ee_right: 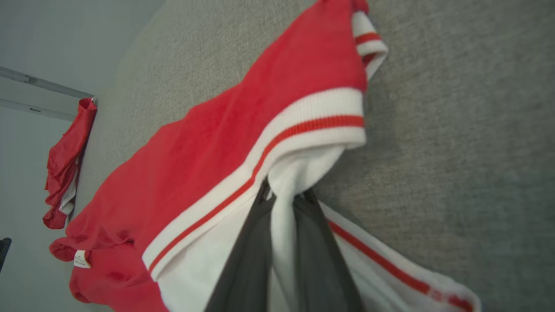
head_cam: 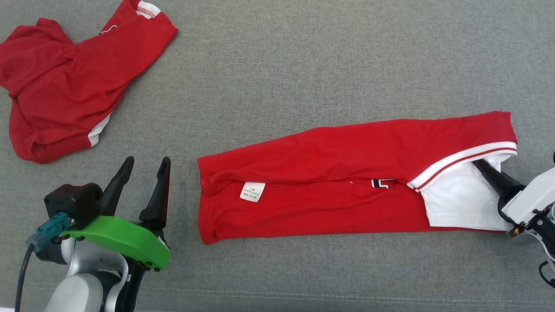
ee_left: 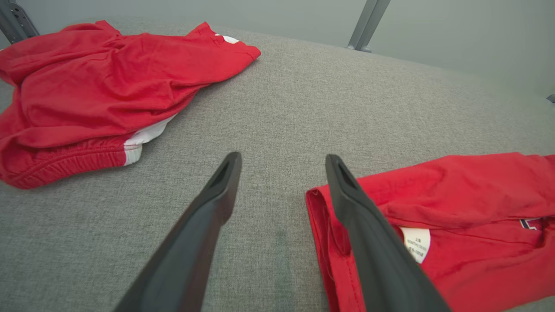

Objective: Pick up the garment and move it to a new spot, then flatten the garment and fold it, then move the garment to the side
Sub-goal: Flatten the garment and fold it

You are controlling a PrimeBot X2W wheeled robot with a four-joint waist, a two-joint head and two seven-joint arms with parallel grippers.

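A red garment [head_cam: 329, 173] with a white panel and red-striped white trim lies folded into a long strip across the grey table, a small white label [head_cam: 252, 191] near its left end. My right gripper [head_cam: 479, 166] is shut on the white fabric at the garment's right end; in the right wrist view the fingers [ee_right: 256, 242] pinch a fold of white cloth [ee_right: 284, 208] under the striped trim. My left gripper [head_cam: 145, 167] stands open just left of the garment's left edge [ee_left: 316, 208], holding nothing.
A second red garment [head_cam: 65, 86] lies crumpled at the table's far left [ee_left: 95, 95]. Bare grey table cloth [head_cam: 325, 56] stretches behind and between the two garments. A metal frame leg [ee_left: 366, 24] stands beyond the table's far edge.
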